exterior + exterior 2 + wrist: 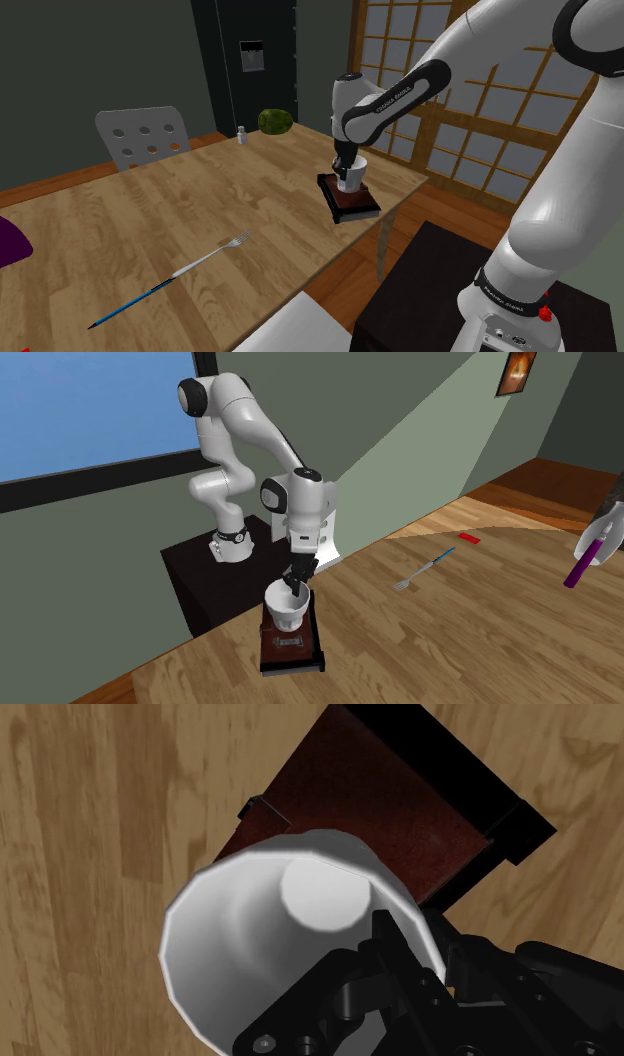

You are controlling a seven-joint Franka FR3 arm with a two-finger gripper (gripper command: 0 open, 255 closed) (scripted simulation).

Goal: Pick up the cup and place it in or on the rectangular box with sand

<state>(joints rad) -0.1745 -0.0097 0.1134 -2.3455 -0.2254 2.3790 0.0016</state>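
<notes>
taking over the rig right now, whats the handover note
The claw is shut on the white cup, gripping its rim with one finger inside and one outside.
The cup is over the dark box of reddish-brown sand, near the table edge by the stand. It's unclear whether its base touches the sand.
Done: cup picked up and brought to the box.
Left: set it down if needed, open the claw, back away.

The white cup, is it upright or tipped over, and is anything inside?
Upright and empty: the cup stands mouth-up over the box, gripper clasping its rim; the wrist view shows a bare white inside.
</notes>
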